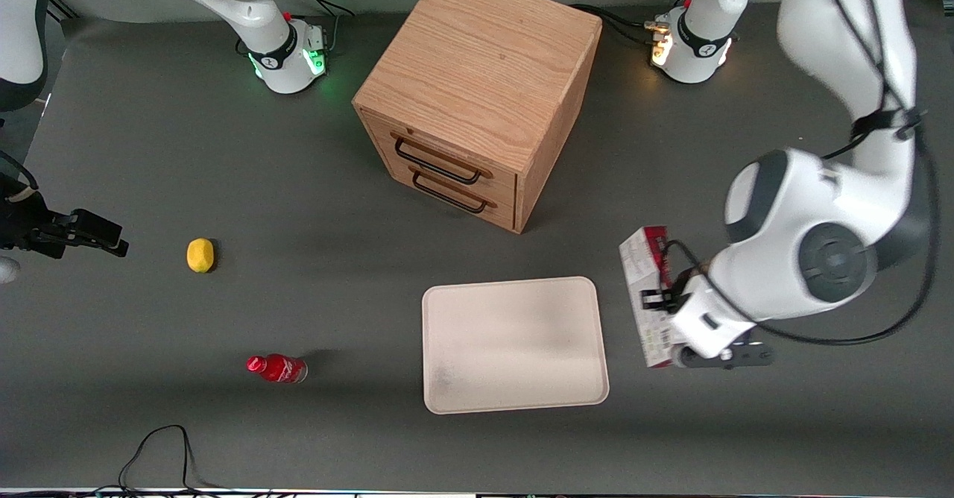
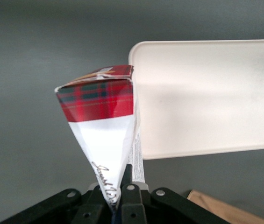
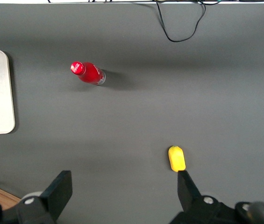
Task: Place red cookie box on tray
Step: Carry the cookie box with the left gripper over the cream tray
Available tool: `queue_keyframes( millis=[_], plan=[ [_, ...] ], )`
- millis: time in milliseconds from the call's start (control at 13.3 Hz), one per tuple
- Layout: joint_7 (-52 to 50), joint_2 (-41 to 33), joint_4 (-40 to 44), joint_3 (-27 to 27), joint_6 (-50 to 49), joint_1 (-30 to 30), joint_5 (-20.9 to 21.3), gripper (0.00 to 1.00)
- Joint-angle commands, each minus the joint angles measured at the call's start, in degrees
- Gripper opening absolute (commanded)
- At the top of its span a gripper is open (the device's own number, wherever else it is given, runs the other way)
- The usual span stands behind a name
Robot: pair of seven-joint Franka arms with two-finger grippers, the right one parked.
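Note:
The red cookie box (image 1: pixel 642 289) is held on edge, its whitish printed face and red tartan end (image 2: pixel 99 100) showing. My left gripper (image 1: pixel 668 317) is shut on it, the fingers (image 2: pixel 128 179) pinching the thin box so that its sides squeeze together. The box hangs beside the tray (image 1: pixel 514 345), just off the tray's short edge toward the working arm's end of the table. The cream-white tray (image 2: pixel 206 93) lies flat with nothing on it. The wrist hides the part of the box nearer the front camera.
A wooden two-drawer cabinet (image 1: pixel 477 103) stands farther from the front camera than the tray. Toward the parked arm's end lie a small red bottle (image 1: pixel 277 368) and a yellow lemon-like object (image 1: pixel 200 254). A black cable (image 1: pixel 156 446) loops at the table's near edge.

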Motion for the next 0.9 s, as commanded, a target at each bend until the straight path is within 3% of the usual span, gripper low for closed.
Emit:
queue_keyframes(
  millis=[0,151,828],
  plan=[
    [-5.1,4.1,1.6,0.6,3.8,-3.4,2.4,0.0],
    [-7.7,7.5,1.5,0.6,7.5,-5.2,4.9,0.0],
    [-9.2,14.3,-0.2,1.1,16.4,-6.4,5.3,0.0]
  ],
)
